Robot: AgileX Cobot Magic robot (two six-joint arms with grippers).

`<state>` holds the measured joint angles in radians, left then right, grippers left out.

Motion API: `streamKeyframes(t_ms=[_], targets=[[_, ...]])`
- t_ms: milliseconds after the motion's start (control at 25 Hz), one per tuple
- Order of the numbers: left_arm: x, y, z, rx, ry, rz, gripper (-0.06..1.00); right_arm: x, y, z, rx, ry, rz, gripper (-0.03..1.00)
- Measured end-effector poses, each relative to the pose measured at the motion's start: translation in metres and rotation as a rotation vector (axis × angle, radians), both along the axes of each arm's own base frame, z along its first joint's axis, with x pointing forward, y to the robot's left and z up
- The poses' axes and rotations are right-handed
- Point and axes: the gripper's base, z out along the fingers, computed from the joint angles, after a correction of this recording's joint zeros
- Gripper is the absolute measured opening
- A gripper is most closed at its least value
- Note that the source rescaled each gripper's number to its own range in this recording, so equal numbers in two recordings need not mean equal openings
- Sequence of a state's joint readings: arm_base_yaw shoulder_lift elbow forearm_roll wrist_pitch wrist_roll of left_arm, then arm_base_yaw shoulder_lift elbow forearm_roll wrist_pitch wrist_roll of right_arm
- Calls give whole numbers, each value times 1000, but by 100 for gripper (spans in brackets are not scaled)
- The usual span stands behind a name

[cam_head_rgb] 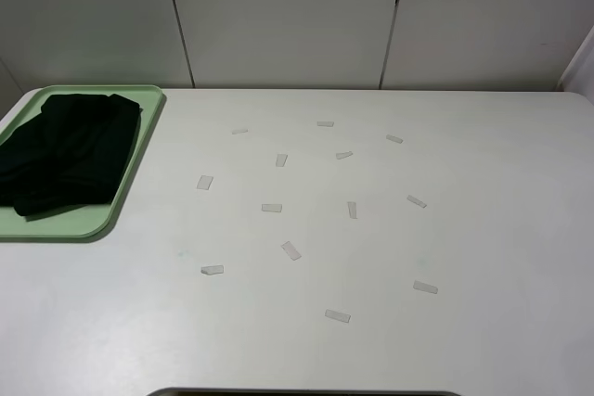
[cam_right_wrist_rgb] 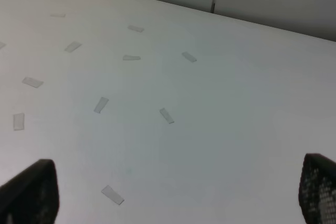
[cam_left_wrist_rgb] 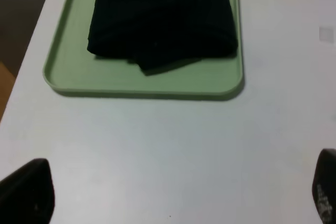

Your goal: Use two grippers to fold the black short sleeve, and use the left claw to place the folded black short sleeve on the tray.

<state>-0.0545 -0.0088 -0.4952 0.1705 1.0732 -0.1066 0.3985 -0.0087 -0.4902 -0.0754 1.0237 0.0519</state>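
Note:
The black short sleeve [cam_head_rgb: 70, 150] lies folded in a bundle on the pale green tray [cam_head_rgb: 79, 223] at the table's far left. It also shows in the left wrist view [cam_left_wrist_rgb: 163, 19], resting on the tray [cam_left_wrist_rgb: 142, 85]; no lettering or label is visible. Neither arm appears in the exterior high view. My left gripper [cam_left_wrist_rgb: 178, 195] is open and empty, its fingertips [cam_left_wrist_rgb: 29, 195] spread wide over bare table, short of the tray. My right gripper [cam_right_wrist_rgb: 178, 195] is open and empty above the taped table, its fingertips [cam_right_wrist_rgb: 31, 195] far apart.
Several small pieces of clear tape [cam_head_rgb: 291, 249] are stuck across the middle of the white table [cam_head_rgb: 483, 229]. Grey wall panels [cam_head_rgb: 288, 16] stand behind the far edge. The table's left edge [cam_left_wrist_rgb: 31, 40] runs beside the tray.

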Motion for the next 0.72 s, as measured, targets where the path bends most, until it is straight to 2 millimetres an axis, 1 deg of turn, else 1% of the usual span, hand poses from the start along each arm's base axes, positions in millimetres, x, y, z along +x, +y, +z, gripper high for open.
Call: streamKeyframes(t_ms=[720], targets=[[0,0,0,14,1,-10,98,0,0,0,0,0,0,100]])
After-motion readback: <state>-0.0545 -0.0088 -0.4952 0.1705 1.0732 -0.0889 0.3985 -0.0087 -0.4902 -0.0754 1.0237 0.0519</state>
